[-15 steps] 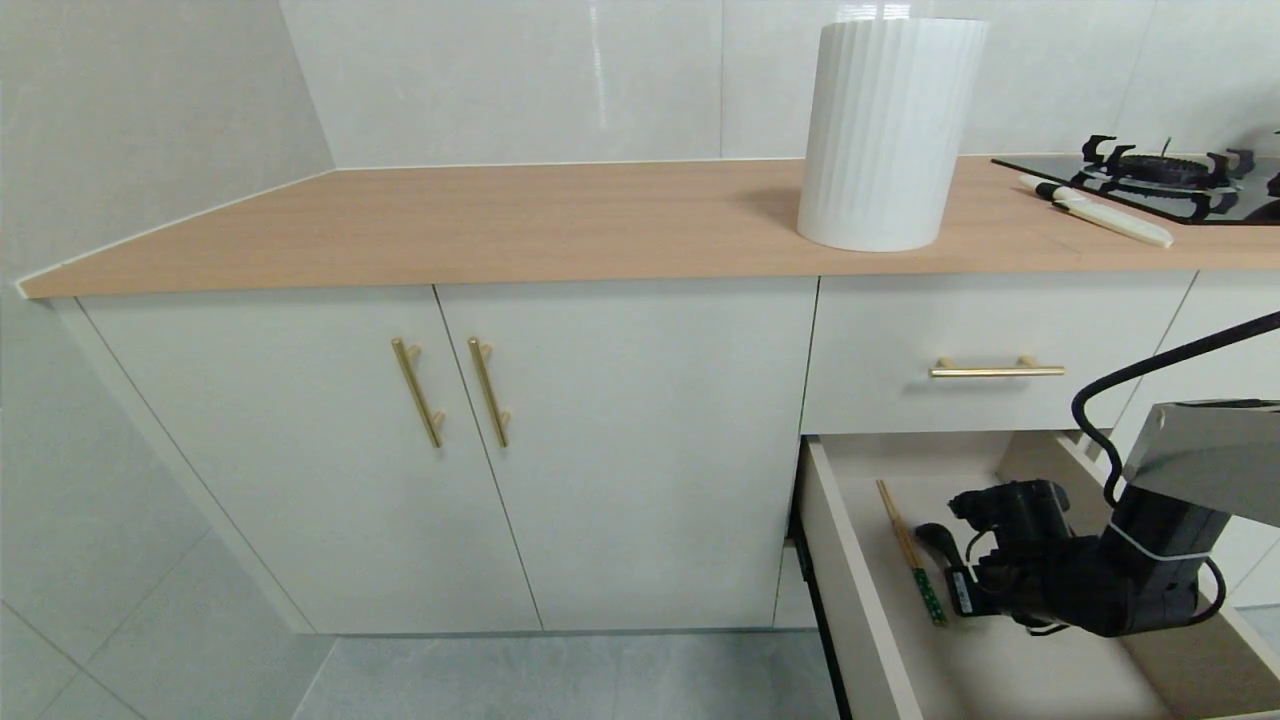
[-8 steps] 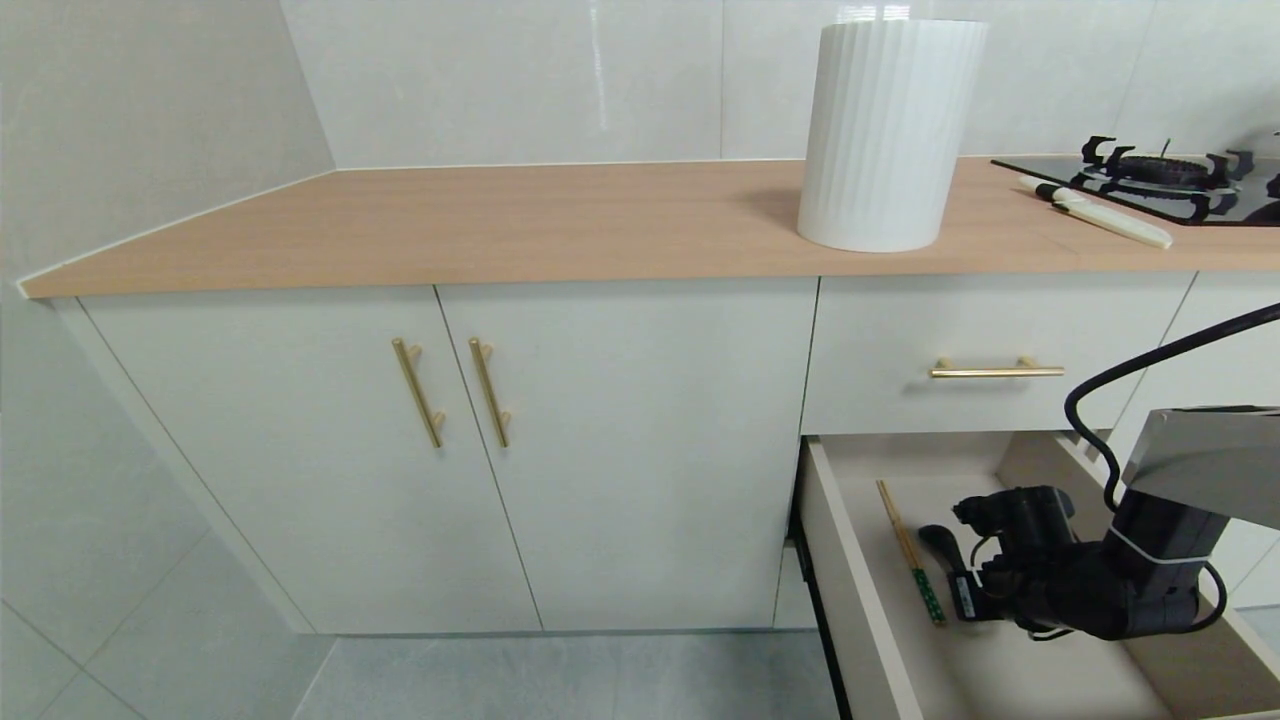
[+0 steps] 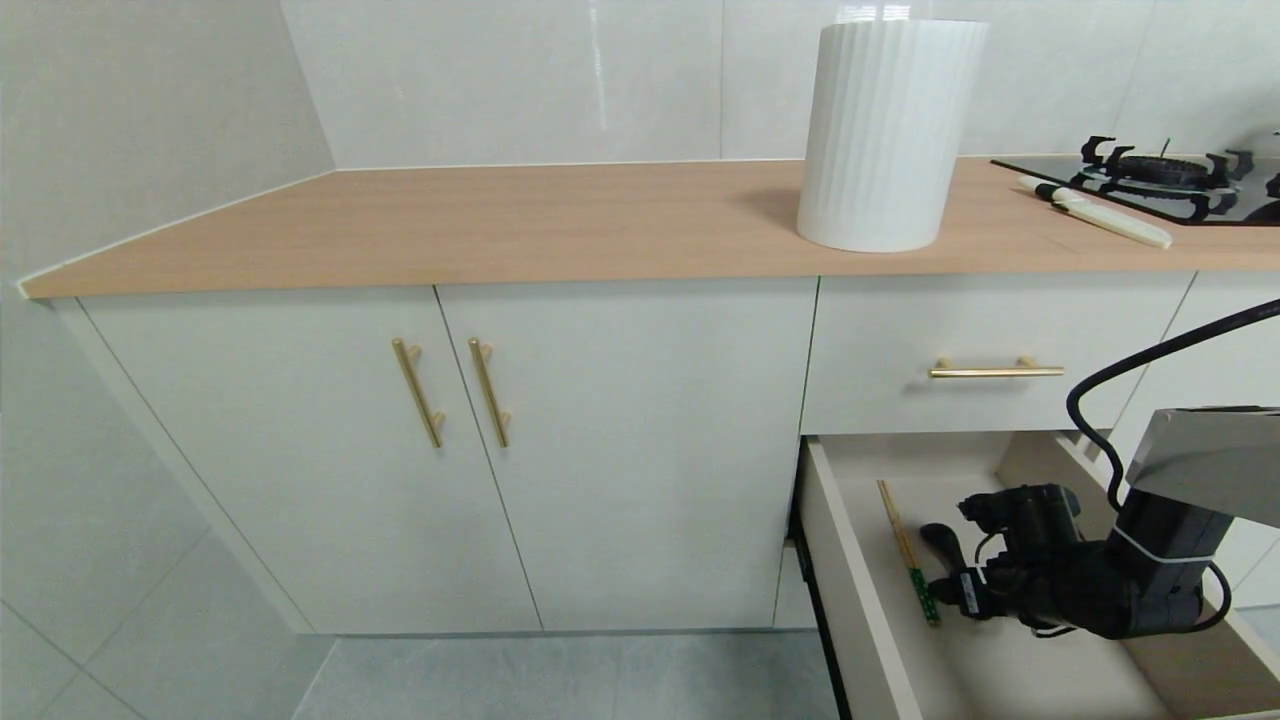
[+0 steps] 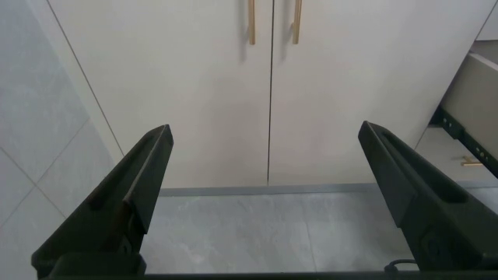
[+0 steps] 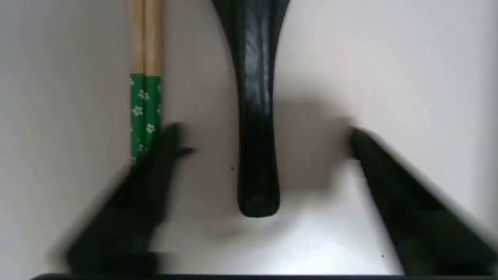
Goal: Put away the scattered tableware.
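Your right tool [image 5: 261,152] stood released, fingers [image 5: 389,194] straddling the black spoon [image 5: 257,93] lying in the open drawer [image 3: 860,580]. One finger sat just beside the chopsticks [image 5: 145,70]; a skewed withdrawal could have dragged them or the spoon along.

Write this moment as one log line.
right gripper open over black spoon; green-tipped wooden chopsticks beside it in open drawer; left gripper open

Pair of wooden chopsticks w/ green flowered ends [image 3: 908,553] lies flat, side by side, on floor of open pale drawer [image 3: 850,570], near its left wall. Glossy black spoon [image 3: 942,545] lies flat just beside them, not touching. Its handle end sits between my spread right fingers [image 5: 132,210], untouched. Cream-white knife w/ black band [image 3: 1095,212] lies flat on wood bench [image 3: 500,225].
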